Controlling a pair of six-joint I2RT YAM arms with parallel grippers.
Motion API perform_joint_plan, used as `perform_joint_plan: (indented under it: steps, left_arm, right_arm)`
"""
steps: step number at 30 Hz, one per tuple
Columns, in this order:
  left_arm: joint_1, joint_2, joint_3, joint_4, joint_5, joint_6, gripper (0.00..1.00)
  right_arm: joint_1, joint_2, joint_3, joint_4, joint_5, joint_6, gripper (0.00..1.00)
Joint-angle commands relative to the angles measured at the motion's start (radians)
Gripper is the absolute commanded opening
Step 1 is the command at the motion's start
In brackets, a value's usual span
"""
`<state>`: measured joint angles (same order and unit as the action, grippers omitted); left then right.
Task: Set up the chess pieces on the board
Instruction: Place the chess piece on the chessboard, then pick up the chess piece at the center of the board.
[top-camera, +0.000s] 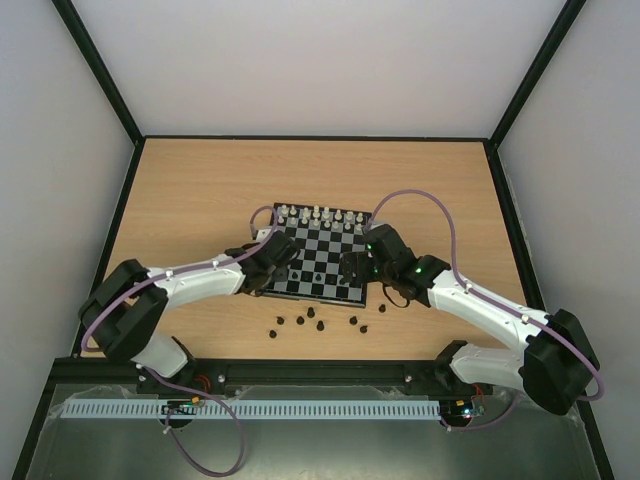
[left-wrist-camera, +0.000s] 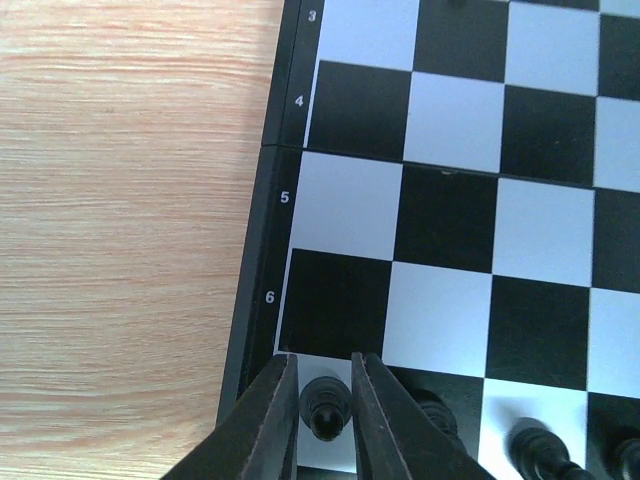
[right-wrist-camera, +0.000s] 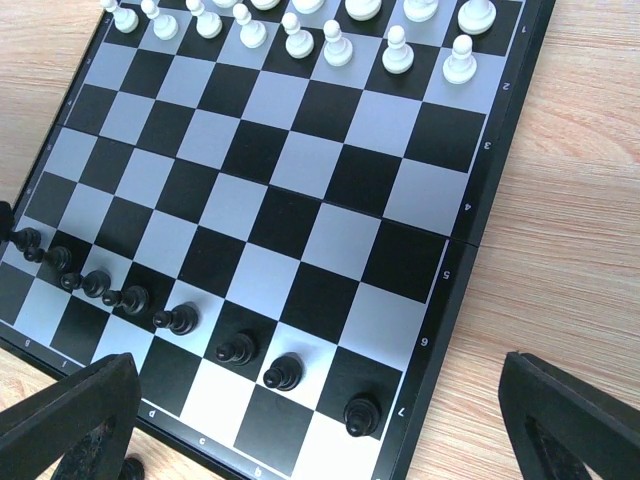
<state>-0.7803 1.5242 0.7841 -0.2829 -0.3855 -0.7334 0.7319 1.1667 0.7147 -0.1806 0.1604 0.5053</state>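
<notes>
The board (top-camera: 322, 262) lies mid-table and also shows in the left wrist view (left-wrist-camera: 450, 120) and the right wrist view (right-wrist-camera: 300, 200). A row of black pawns (right-wrist-camera: 180, 319) stands on rank 7 along its near side. My left gripper (top-camera: 279, 263) is at the board's near left corner. Its fingers (left-wrist-camera: 272, 425) are open on either side of the end black pawn (left-wrist-camera: 325, 405), which stands upright on a pale square. My right gripper (top-camera: 353, 268) hovers over the near right part of the board. In its wrist view the right gripper (right-wrist-camera: 315, 410) is wide open and empty.
Several loose black pieces (top-camera: 311, 313) lie on the wooden table just in front of the board; one shows at the wrist view's bottom edge (right-wrist-camera: 130, 467). White pieces (top-camera: 320, 215) fill the two far ranks (right-wrist-camera: 330, 45). Pale walls frame the table.
</notes>
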Motion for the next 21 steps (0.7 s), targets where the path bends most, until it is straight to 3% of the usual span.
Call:
perform_joint_plan:
  steps: [1, 9, 21]
  left_arm:
    - [0.003, -0.048, -0.012, -0.033, -0.009, -0.008, 0.19]
    - [-0.006, -0.168, -0.006, -0.077, -0.011, -0.006, 0.32]
    - [-0.025, -0.470, -0.099, -0.069, 0.068, 0.028, 0.78]
  right_arm:
    - [-0.006, 0.001, -0.012, 0.000, -0.001, 0.004, 0.99]
    - [-0.007, 0.001, -0.005, -0.017, 0.016, 0.002, 0.98]
    - [-0.007, -0.031, 0.000, -0.136, 0.060, 0.097, 0.99]
